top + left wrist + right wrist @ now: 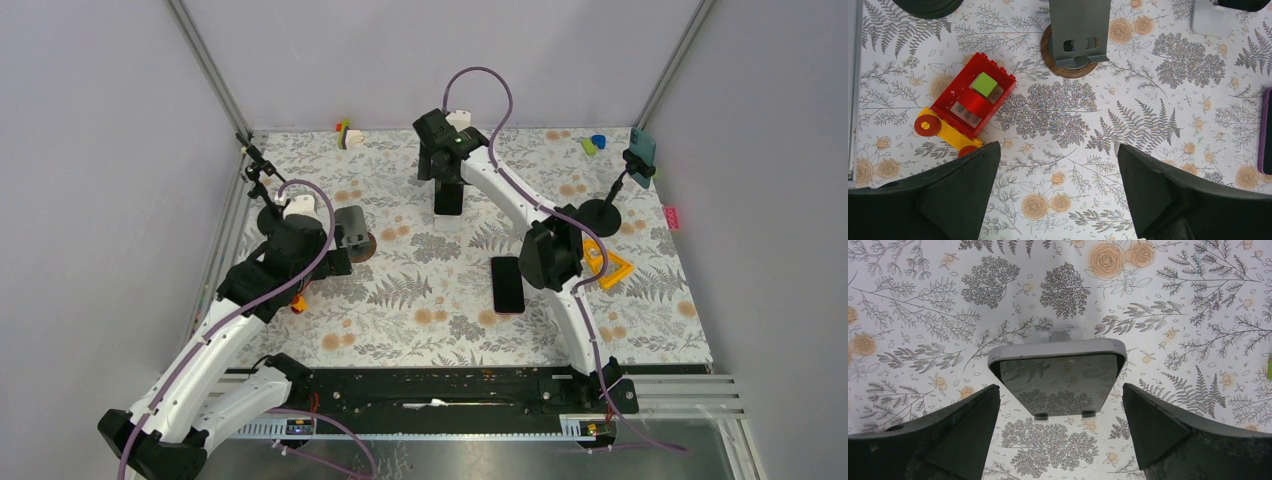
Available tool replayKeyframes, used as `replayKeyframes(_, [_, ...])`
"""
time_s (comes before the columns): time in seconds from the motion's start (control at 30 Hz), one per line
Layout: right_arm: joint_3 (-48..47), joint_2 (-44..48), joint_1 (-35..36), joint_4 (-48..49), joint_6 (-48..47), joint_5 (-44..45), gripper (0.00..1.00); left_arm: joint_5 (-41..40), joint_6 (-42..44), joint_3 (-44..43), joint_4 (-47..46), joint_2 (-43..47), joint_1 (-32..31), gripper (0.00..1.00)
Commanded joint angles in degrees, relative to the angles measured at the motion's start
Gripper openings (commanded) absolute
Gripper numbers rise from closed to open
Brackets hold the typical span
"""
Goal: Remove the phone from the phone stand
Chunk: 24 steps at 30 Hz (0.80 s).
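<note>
Both claws stand apart: the right arm stretches far, its claw [1060, 388] over the silver-edged dark-glass phone [1058, 372], the white stand [446, 223] mostly hidden; the left claw [1059, 146] hangs higher.

The right gripper [1060, 388] straddles the phone [1060, 375] on its white stand [447, 222] with a free gap inside each finger, bare table [400, 300] left and right of it, a second phone [508, 284] lying flat nearer, and a grey stand [352, 232] well off left.
</note>
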State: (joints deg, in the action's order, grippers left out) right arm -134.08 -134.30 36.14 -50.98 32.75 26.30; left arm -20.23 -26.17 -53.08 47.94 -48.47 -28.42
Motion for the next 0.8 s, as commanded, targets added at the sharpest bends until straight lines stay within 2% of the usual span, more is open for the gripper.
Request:
replayKeyframes(0.0, [-2.3, -0.9, -1.0, -0.6, -0.8, 0.9, 0.98, -0.7, -0.1, 0.2, -1.2, 0.3, -0.2, 0.99])
replayKeyframes(0.1, [-2.5, -1.5, -1.2, -0.6, -1.0, 0.7, 0.99, -0.7, -0.2, 0.2, -1.2, 0.2, -0.2, 0.99])
replayKeyframes(0.77, [-5.4, -4.9, -1.4, -0.6, -3.0, -0.8, 0.80, -0.8, -0.1, 0.2, -1.3, 0.2, -0.2, 0.99])
